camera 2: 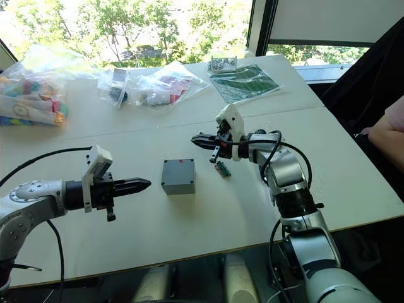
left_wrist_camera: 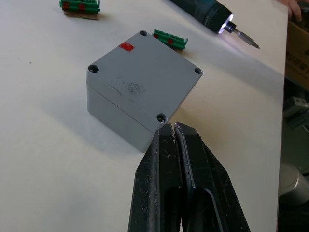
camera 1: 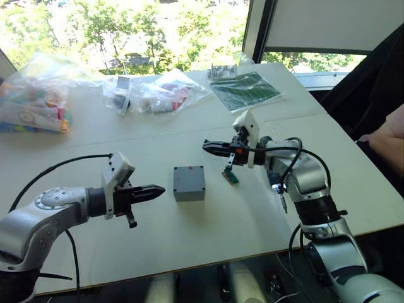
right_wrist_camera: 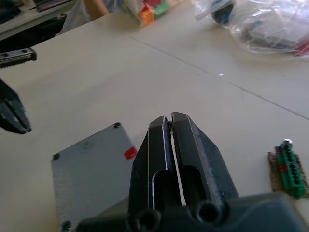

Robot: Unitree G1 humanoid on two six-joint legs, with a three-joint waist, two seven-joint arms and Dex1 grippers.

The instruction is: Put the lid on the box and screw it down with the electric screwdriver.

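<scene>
The grey box (camera 1: 189,192) stands mid-table with the lid (left_wrist_camera: 145,72) lying flat on top of it, corner holes showing and a small red mark near one edge. My left gripper (camera 1: 161,189) is shut and empty, its tips just left of the box at the level of its top. Behind and to the right of the box, my right gripper (camera 1: 206,146) hovers above the table, shut on nothing. The electric screwdriver (left_wrist_camera: 207,12) lies on the table under my right forearm, its tip light on and the metal bit (left_wrist_camera: 244,39) pointing toward the near table edge.
A small green connector block (camera 1: 230,177) lies just right of the box, another (left_wrist_camera: 79,6) farther off. Clear bags of parts (camera 1: 151,93) and a green board (camera 1: 245,89) sit at the back. A person's arm (camera 1: 388,139) is at the right edge.
</scene>
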